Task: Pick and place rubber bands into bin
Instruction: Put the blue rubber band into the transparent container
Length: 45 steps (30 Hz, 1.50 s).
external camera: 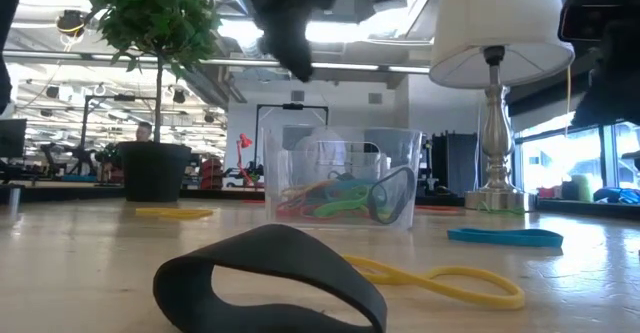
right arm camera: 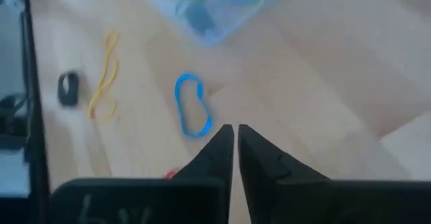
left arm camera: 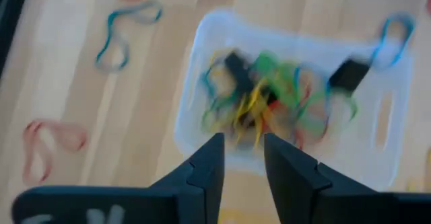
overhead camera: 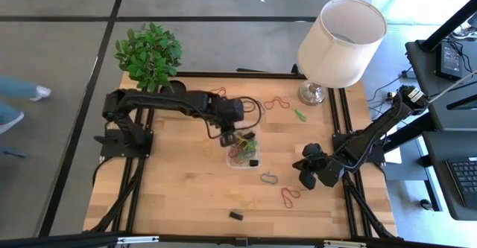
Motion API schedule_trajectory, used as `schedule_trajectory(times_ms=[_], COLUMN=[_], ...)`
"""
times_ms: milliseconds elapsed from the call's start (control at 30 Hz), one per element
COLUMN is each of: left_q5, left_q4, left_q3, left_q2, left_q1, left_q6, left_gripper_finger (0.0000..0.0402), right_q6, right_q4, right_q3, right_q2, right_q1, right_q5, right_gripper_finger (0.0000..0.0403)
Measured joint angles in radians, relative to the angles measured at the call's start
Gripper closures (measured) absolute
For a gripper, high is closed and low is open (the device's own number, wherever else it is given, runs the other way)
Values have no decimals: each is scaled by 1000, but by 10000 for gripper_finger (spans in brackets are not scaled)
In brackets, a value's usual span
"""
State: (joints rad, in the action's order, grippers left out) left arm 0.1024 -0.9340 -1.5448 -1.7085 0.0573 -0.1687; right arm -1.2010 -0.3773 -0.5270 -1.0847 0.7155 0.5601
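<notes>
The clear bin point(overhead camera: 232, 163) sits mid-table with a heap of red, green, yellow and black rubber bands point(left arm camera: 266, 96) in it. My left gripper point(left arm camera: 244, 143) is open and hovers above the bin's point(left arm camera: 397, 123) wall, touching nothing. Loose bands lie flat on the wood: a blue-grey one point(overhead camera: 269, 178), a red one point(overhead camera: 289, 195), a yellow one point(overhead camera: 240, 199) and a black one point(overhead camera: 235, 215). More red point(overhead camera: 276, 103) and green point(overhead camera: 299, 115) bands lie toward the far side. My right gripper point(right arm camera: 236, 131) is shut and empty, near the table's right edge, with the blue-grey band point(right arm camera: 192, 107) ahead of it.
A potted plant point(overhead camera: 149, 54) stands at the far left corner and a lamp point(overhead camera: 339, 43) at the far right. In the low view, the black band point(external camera: 265, 283) and the yellow band point(external camera: 440, 278) lie nearest the table's near edge. Another yellow band lies left of the bin.
</notes>
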Motion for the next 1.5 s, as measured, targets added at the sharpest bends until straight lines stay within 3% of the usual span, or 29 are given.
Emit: schedule_trajectory(times_ms=[167, 267, 367, 533, 700, 867, 967, 1267, 1367, 1500], left_q5=[-87, -138, -142, -200, -256, -260, -259, -259, -259, -259], left_q4=[-55, 18, 90, 233, 363, 388, 393, 392, 392, 392], left_q3=[71, 198, 349, 581, 747, 811, 815, 816, 816, 816], left_q2=[89, 167, 267, 426, 533, 565, 565, 565, 565, 565], left_q1=[40, 68, 99, 162, 216, 258, 276, 292, 292, 292], left_q6=[86, 96, 88, 55, 32, 26, 42, 59, 52, 51], left_gripper_finger=[348, 387, 397, 399, 400, 399, 400, 400, 399, 399], right_q6=[6, 63, 174, 390, 577, 784, 820, 857, 865, 866], right_q4=[25, 60, 146, 313, 273, 202, 92, -429, -558, -596], right_q3=[0, 0, 0, -6, -144, -387, -562, -1090, -1184, -1215], right_q2=[0, 0, 0, 0, -53, -216, -357, -810, -923, -1013], right_q1=[-76, -153, -244, -430, -621, -757, -828, -1001, -1050, -1108], right_q5=[114, 120, 119, 9, -113, -145, -206, -327, -359, -436], right_gripper_finger=[345, 320, 291, 244, 215, 209, 208, 208, 208, 214])
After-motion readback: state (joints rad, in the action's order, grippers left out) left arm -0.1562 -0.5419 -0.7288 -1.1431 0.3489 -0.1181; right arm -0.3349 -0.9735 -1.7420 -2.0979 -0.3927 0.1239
